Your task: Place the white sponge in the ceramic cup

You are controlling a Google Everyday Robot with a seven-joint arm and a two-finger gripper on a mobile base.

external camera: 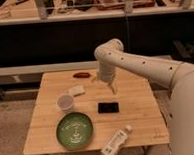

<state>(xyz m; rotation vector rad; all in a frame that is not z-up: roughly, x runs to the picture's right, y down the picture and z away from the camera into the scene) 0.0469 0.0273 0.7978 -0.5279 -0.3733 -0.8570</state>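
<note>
Your gripper (111,89) hangs above mid-table, well apart from the small off-white rectangular sponge (76,90); it's open. The sponge lies flat just beside the small round white ceramic cup (65,101). Come down square over it, pinch across the narrow width, and lift clear of the rim. The white capped bottle's (115,143) label is unreadable.

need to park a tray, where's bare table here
Bare: the right side of the table, past the black object. Crowded: the white sponge, ceramic cup and green plate cluster left of centre, the bottle at the front. The gripper hangs over the middle.
</note>
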